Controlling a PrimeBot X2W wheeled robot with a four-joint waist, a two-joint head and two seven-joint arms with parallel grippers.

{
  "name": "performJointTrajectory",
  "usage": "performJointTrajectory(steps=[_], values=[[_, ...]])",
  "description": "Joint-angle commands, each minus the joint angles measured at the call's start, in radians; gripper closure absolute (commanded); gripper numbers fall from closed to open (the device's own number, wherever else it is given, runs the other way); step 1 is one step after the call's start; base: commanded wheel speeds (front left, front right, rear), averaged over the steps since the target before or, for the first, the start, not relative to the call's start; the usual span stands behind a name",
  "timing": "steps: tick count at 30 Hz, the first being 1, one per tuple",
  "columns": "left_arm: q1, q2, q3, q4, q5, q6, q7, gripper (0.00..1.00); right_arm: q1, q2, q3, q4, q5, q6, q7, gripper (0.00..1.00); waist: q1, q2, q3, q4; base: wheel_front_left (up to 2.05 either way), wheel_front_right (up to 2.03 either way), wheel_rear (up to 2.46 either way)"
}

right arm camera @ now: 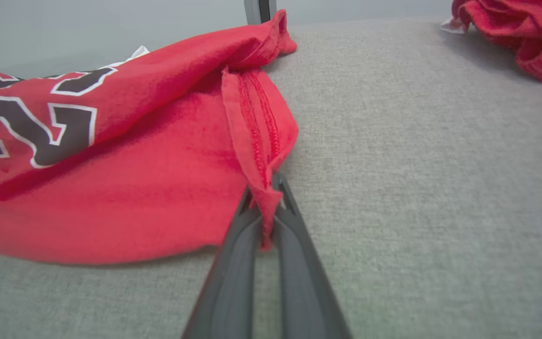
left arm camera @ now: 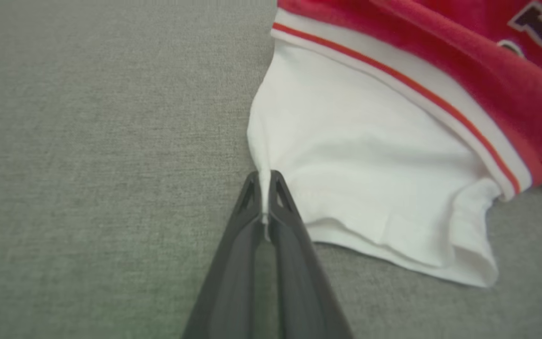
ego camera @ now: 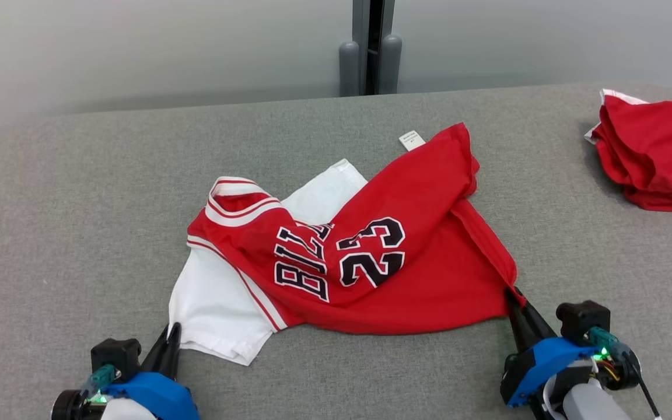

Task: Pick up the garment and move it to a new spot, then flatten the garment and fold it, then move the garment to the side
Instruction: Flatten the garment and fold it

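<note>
**Two corners pinched, nothing folded yet**

The left gripper (left arm camera: 265,178) has its two dark fingers pressed together on a thin fold of white cloth at the near left corner of the garment (ego camera: 382,274). The right gripper (right arm camera: 271,183) is likewise closed, nipping the stitched red hem at the near right corner, with a little cloth poking out between the tips.

The garment is a red jersey with a white panel and a black number. It lies crumpled in the middle of the grey table (ego camera: 79,204), its far part doubled over itself and a small label (ego camera: 412,140) showing at the far edge. A second red garment (ego camera: 657,151) sits heaped at the far right, well apart.

By my reading, the work is at an early stage. The cloth is neither flat nor folded, and nothing has gone to the side. Whether this spot is already the new one I cannot tell. With both near corners held, a lift or a spreading pull looks like the step in hand.

Both arms are low at the near edge of the table, one at each side of the garment. Their fingers reach forward close to the surface and lean slightly inward.
</note>
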Motion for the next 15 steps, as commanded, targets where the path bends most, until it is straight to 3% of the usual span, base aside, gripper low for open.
performJointTrajectory(steps=[1,15], values=[[0.020,0.002,0.001,-0.008,-0.002,-0.004,-0.006,1.00,0.023,-0.003,-0.004,-0.009,0.000,0.000,-0.004,1.00,0.0000,0.0000,-0.015,-0.002,0.00,0.00,0.00],[0.342,-0.030,0.007,-0.380,-0.048,0.064,0.019,1.00,0.321,0.001,-0.054,-0.304,0.002,0.000,0.023,1.00,0.0000,0.0000,-0.086,-0.020,0.00,0.00,0.00]])
